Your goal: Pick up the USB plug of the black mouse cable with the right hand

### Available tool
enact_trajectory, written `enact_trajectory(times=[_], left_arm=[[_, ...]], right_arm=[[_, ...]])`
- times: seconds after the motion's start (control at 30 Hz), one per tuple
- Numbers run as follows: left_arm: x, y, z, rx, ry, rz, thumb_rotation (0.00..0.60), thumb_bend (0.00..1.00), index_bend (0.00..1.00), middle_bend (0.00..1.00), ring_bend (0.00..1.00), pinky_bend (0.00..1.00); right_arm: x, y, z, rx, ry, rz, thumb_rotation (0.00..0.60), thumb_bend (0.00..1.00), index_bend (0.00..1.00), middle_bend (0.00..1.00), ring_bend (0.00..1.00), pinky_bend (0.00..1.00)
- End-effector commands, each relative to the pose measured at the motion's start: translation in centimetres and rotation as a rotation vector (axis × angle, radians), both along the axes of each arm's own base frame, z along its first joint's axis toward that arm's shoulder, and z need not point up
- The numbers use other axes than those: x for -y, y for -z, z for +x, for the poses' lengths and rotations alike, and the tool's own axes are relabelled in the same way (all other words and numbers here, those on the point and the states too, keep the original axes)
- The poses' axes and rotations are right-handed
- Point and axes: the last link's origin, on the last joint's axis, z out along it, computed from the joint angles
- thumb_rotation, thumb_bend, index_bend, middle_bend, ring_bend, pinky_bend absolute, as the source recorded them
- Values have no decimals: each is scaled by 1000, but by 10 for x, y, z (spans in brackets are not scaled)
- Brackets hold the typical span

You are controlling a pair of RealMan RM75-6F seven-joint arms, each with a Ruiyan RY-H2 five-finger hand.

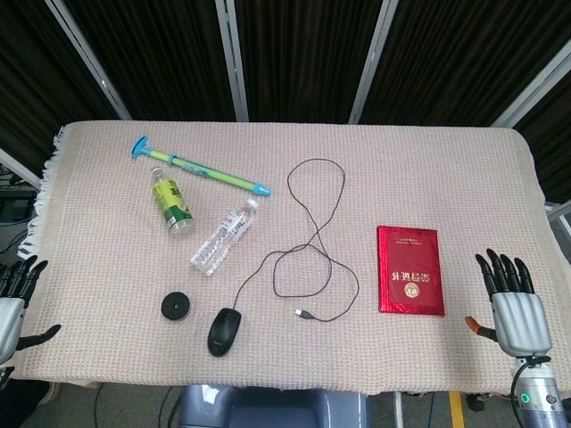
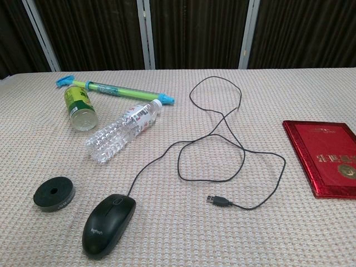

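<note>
A black mouse (image 1: 225, 331) (image 2: 109, 223) lies near the table's front edge. Its thin black cable (image 1: 314, 223) (image 2: 222, 130) loops across the middle of the cloth. The cable ends in a USB plug (image 1: 304, 313) (image 2: 218, 199) lying flat, just right of the mouse. My right hand (image 1: 513, 305) hovers at the front right corner, fingers spread and empty, well to the right of the plug. My left hand (image 1: 16, 301) sits at the front left edge, also spread and empty. Neither hand shows in the chest view.
A red booklet (image 1: 410, 269) (image 2: 327, 157) lies between the plug and my right hand. A clear bottle (image 1: 223, 237) (image 2: 123, 130), a green-labelled bottle (image 1: 172, 203) (image 2: 79, 107), a green-blue tube (image 1: 201, 168) (image 2: 114, 90) and a black disc (image 1: 177, 306) (image 2: 54, 193) lie on the left.
</note>
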Motion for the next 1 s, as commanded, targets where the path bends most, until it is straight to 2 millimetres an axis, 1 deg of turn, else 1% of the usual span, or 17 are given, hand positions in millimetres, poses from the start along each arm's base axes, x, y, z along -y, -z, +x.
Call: enact_trajectory(times=[0.03,0.63,0.77,0.87,1.0], left_arm=[[0,0,0,-1,0,0,600,120,42,0,0,0],[-2,3,2,4,8,-11,600,119,42,0,0,0],[-2,5,4,5,18,-13,600,119,42,0,0,0],[-2,6,5,0,18,-16,600,120,42,0,0,0],[-3,6,4,0,13,-12,600,119,42,0,0,0]], right_arm=[[0,0,0,0,-2,-7,600,47,0,0,0,0],[-2,-3,-2,14,22,-9,600,47,0,0,0,0],[-3,-5,-1,42,19,-3,600,47,8,0,0,0],[-1,-4,2,80,4,10,600,47,38,0,0,0],[9,4,15,134,-55,66,600,47,136,11,0,0]])
